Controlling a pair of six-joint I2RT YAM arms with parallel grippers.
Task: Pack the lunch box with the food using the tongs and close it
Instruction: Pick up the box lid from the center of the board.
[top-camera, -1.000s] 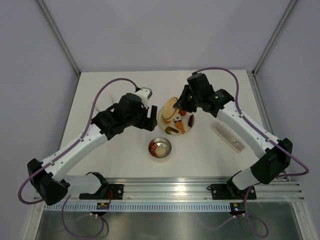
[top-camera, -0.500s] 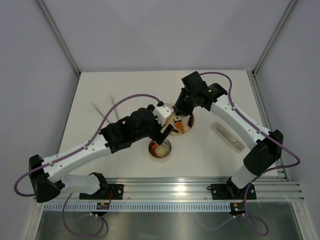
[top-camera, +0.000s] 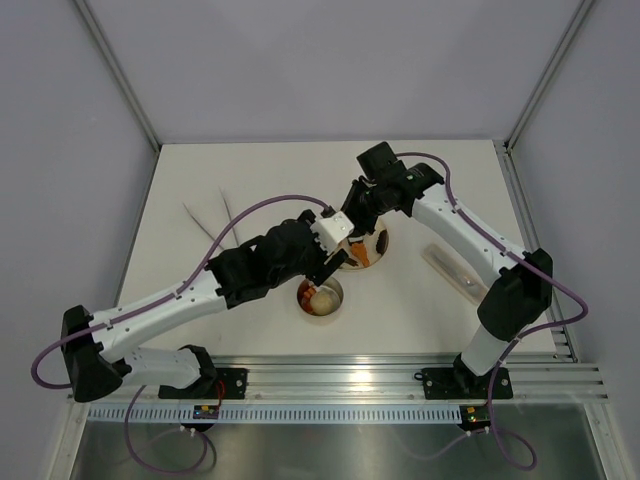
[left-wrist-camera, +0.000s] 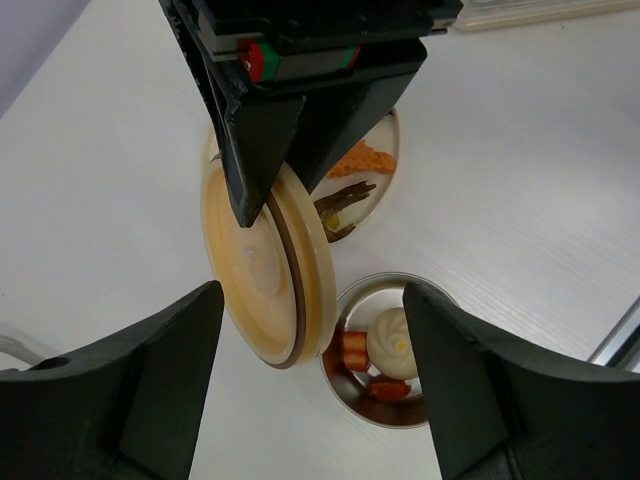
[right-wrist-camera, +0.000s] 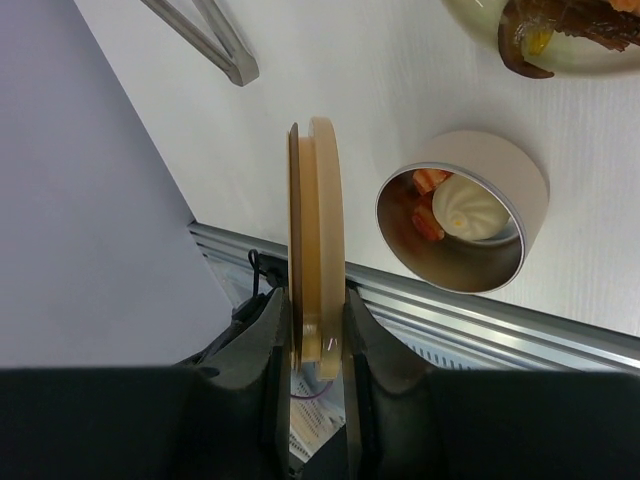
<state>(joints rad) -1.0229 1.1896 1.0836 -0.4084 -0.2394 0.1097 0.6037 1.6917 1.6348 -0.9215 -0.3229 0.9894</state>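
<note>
The lunch box (top-camera: 322, 297) is a small round steel bowl on the table holding a pale bun (left-wrist-camera: 392, 340) and red pieces. My right gripper (right-wrist-camera: 312, 300) is shut on the rim of its tan wooden lid (right-wrist-camera: 315, 240), holding the lid on edge in the air just beside and above the lunch box (right-wrist-camera: 462, 212). My left gripper (left-wrist-camera: 312, 290) hangs open beside the lid, with nothing between its fingers; the lunch box (left-wrist-camera: 395, 350) shows below it. The tongs (top-camera: 215, 222) lie on the table at the left, apart from both grippers.
A cream plate (top-camera: 381, 243) with orange and dark food left on it sits just behind the lunch box. A clear elongated plastic object (top-camera: 455, 272) lies to the right. The metal rail (top-camera: 340, 380) runs along the near edge.
My left arm has swung right from the tongs' spot to above the lunch box, leaving the tongs uncovered on the table. My right gripper has carried the lid left toward the lunch box.
</note>
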